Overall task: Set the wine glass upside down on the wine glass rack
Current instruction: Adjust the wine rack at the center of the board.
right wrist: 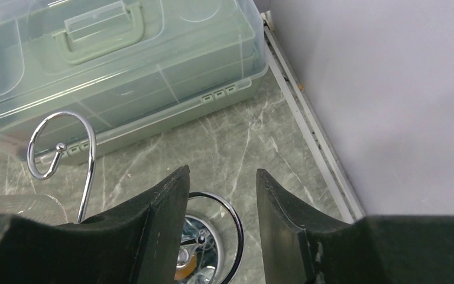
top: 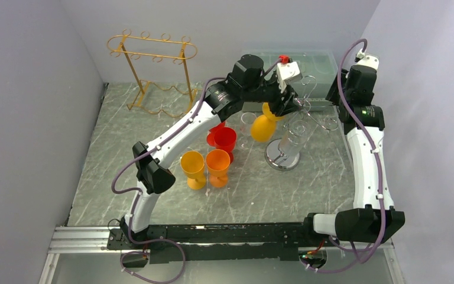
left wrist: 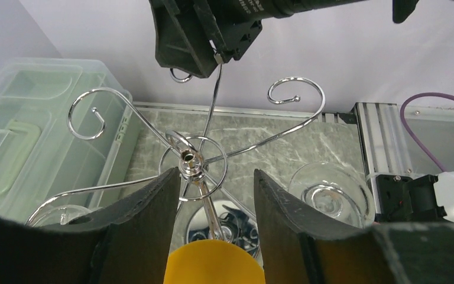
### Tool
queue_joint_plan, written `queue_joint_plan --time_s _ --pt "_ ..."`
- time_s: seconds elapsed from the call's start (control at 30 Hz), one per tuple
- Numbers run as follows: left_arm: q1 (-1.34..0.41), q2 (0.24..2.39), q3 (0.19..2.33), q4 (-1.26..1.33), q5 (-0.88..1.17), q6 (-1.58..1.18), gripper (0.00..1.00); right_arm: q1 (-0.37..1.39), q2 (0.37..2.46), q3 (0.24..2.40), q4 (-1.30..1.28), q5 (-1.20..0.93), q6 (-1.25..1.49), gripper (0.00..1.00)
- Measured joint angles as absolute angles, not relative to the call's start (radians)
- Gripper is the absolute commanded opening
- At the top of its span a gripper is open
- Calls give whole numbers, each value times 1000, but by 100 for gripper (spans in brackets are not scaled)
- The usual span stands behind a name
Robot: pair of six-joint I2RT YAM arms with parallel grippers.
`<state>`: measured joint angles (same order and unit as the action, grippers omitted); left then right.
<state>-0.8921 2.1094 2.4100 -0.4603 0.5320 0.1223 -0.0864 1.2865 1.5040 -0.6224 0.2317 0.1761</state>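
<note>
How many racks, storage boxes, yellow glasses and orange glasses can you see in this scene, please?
Racks: 2, a gold rack and a chrome rack
Storage boxes: 1, a clear box
Yellow glasses: 2, a standing yellow glass and an upside-down yellow glass
Orange glasses: 1, an orange glass
Total: 6

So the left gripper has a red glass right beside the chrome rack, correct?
Not red. The top view shows the left gripper has a yellow glass beside the chrome rack. The red glasses stand on the table.
</note>
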Motion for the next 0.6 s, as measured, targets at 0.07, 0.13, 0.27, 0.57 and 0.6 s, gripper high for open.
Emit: queue_joint_plan --time_s 0.07,0.13,0.27,0.57,0.6 --pt "-897 2109 2410 -441 529 113 53 -88 1283 1498 -616 229 178 46" --pt "-899 2111 2410 -425 528 109 52 -88 1280 1493 -610 226 181 46" --pt "-902 2127 2429 -404 533 105 41 -89 1270 1476 -595 225 187 46" --pt "-903 2191 2477 -389 557 89 35 -93 1261 1466 -589 222 189 45" --pt "-903 2191 2477 -389 558 89 35 -94 1261 1465 -589 220 189 45"
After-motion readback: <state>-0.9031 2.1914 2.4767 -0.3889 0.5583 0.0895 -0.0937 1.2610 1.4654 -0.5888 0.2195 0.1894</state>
